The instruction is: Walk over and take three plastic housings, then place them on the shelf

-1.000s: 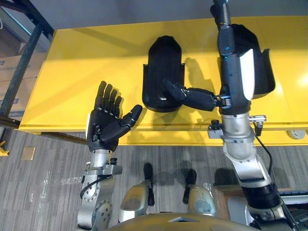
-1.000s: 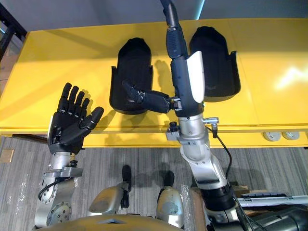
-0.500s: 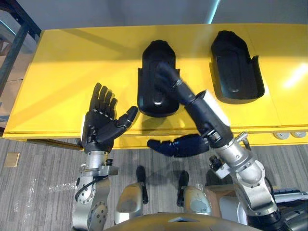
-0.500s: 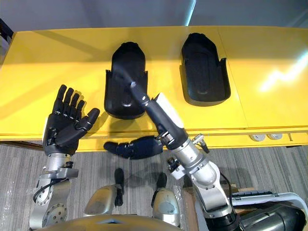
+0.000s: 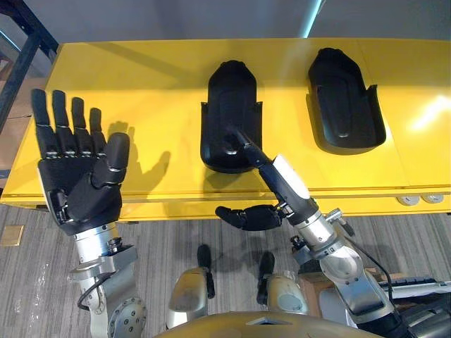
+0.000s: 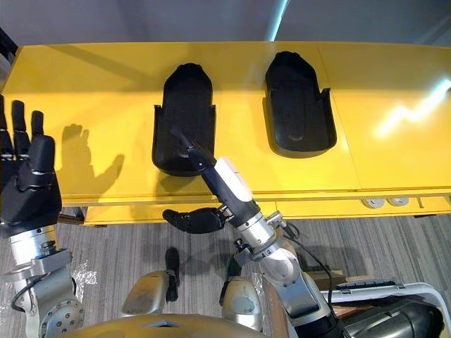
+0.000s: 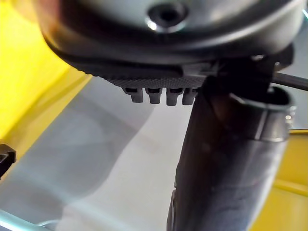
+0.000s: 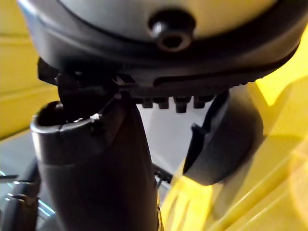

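Two black plastic housings lie on the yellow table (image 5: 127,84), one in the middle (image 5: 229,105) and one further right (image 5: 345,98), both with their hollow side up. My left hand (image 5: 77,190) is raised over the table's left front corner, palm toward the camera, fingers straight and spread, holding nothing. My right hand (image 5: 254,216) hangs in front of the table's front edge with its thumb pointing left. Its fingers reach up across the near end of the middle housing; whether they touch it I cannot tell. The right wrist view shows a housing (image 8: 226,144) just past the hand.
A dark shelf frame (image 5: 28,35) stands off the table's left end. White sockets (image 5: 416,199) sit on the table's front face at the right. Grey carpet (image 5: 28,282) lies below, and a white bin rim (image 6: 380,289) shows at the lower right.
My right hand came down from above the table to just before its front edge. My left hand rose closer to the camera and moved left. The camera shifted too.
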Robot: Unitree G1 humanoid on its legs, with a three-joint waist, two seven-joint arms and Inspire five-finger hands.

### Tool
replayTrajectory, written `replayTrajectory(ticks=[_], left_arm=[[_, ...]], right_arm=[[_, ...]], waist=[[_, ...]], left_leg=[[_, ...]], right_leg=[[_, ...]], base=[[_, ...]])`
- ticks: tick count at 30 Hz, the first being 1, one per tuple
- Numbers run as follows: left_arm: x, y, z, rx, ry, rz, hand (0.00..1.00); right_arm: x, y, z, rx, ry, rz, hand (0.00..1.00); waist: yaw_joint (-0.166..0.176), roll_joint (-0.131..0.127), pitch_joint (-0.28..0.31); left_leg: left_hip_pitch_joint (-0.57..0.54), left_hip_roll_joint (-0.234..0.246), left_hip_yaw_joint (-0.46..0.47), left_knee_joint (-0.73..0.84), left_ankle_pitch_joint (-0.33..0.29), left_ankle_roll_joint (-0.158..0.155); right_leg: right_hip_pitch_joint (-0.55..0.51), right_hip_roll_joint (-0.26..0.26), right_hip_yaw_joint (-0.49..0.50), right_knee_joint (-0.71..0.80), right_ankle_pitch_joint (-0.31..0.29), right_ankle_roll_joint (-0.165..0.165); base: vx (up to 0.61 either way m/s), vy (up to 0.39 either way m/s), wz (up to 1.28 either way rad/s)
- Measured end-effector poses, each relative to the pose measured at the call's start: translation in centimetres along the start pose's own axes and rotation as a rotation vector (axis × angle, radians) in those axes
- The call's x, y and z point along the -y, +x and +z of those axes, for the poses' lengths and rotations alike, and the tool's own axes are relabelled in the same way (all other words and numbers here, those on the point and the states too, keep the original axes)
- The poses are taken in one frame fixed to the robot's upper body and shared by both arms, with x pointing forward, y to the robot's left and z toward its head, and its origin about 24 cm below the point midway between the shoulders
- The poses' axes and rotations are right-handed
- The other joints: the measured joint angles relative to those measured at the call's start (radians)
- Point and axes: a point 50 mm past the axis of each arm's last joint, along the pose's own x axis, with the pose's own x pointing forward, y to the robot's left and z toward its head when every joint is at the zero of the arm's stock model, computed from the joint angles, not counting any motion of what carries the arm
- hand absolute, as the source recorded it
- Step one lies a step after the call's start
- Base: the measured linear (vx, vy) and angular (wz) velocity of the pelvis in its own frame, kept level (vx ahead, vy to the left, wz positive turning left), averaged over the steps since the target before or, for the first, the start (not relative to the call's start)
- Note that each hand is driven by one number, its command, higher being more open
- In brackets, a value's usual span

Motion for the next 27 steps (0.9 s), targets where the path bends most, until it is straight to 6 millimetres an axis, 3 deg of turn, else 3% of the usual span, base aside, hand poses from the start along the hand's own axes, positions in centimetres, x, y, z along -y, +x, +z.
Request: replayTrajectory(ticks=[9, 27], left_arm=[[-0.2, -0.1, 0.0, 0.008, -0.010, 0.054, 1.00], [-0.9, -0.1, 1.0, 0.092, -0.122, 0.094, 1.00]], right_arm=[[0.5, 1.1, -0.3, 0.036, -0.156, -0.226, 1.00], [0.4, 3.7, -2.5, 0.078, -0.319, -0.239, 1.00]], waist=[[0.006, 0.000, 0.000], [0.027, -0.001, 0.000]], left_leg=[[-0.001, -0.003, -0.008, 0.002, 0.005, 0.005], [-0.003, -0.005, -0.031, -0.001, 0.018, 0.002]], right_leg=[[0.000, 0.000, -0.005, 0.000, -0.001, -0.002], [0.003, 0.000, -0.022, 0.013, -0.006, -0.009]], base=[[0.00, -0.001, 0.01], [-0.01, -0.003, 0.03]])
